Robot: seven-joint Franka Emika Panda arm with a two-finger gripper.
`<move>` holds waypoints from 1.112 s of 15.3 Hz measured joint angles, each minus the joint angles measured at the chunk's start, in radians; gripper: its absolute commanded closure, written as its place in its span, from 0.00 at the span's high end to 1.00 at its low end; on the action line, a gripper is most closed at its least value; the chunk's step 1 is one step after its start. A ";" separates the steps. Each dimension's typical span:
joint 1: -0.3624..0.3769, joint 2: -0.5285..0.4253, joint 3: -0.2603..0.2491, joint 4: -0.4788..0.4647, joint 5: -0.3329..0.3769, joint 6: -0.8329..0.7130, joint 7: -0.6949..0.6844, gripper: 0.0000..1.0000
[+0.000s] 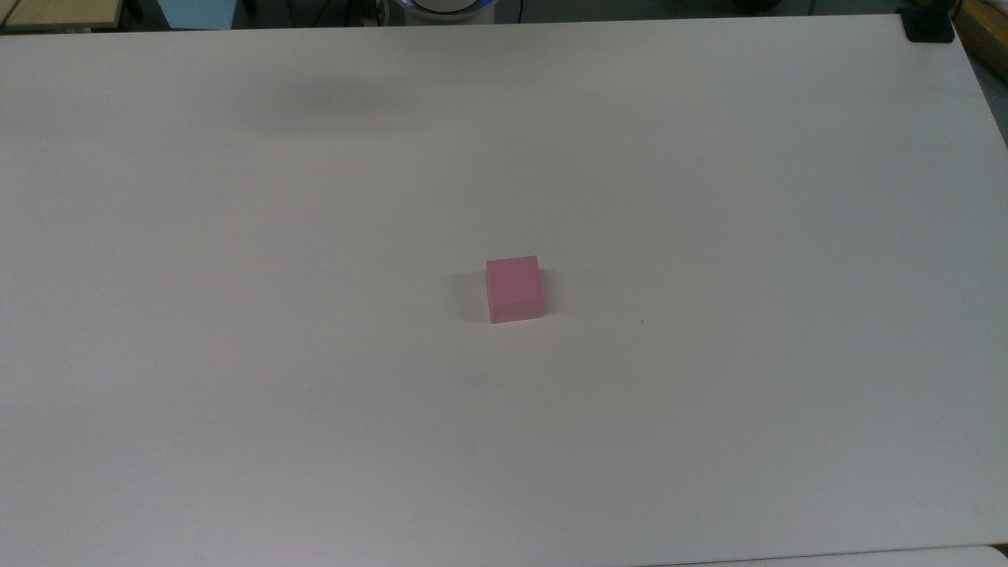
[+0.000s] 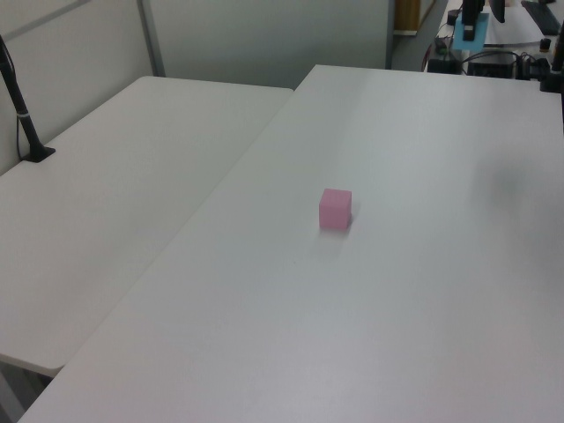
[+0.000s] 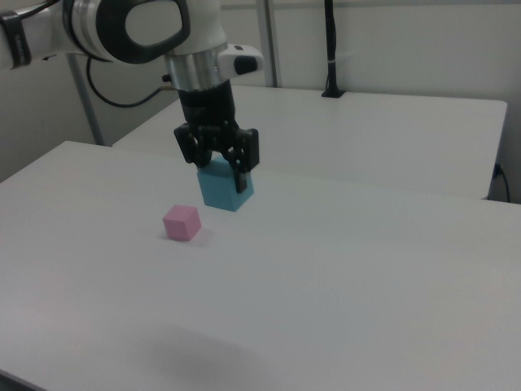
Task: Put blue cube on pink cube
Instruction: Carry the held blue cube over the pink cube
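Note:
The pink cube (image 1: 514, 288) (image 2: 335, 209) (image 3: 181, 221) rests alone near the middle of the white table (image 1: 709, 197). High above the table hangs the blue cube (image 3: 225, 186), with my gripper (image 3: 220, 173) shut on its upper part. In the top view only a sliver of the blue cube (image 1: 197, 12) shows at the top edge, far to the pink cube's upper left. The left view has the blue cube (image 2: 470, 33) at the top right, held under the gripper (image 2: 473, 22), well off from the pink cube.
A second white table (image 2: 132, 176) adjoins on the left view's left, carrying a black post (image 2: 22, 115) (image 3: 330, 49). A black clamp (image 1: 929, 27) sits at the top view's upper right corner. Cables and equipment (image 2: 520, 62) lie beyond the far edge.

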 measured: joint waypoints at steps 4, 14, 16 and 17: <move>0.141 0.036 0.005 0.007 0.001 0.000 0.004 0.18; 0.457 0.211 0.008 0.135 0.019 0.051 0.220 0.18; 0.465 0.275 0.008 0.164 0.019 0.120 0.283 0.18; 0.465 0.306 0.007 0.176 0.019 0.150 0.307 0.18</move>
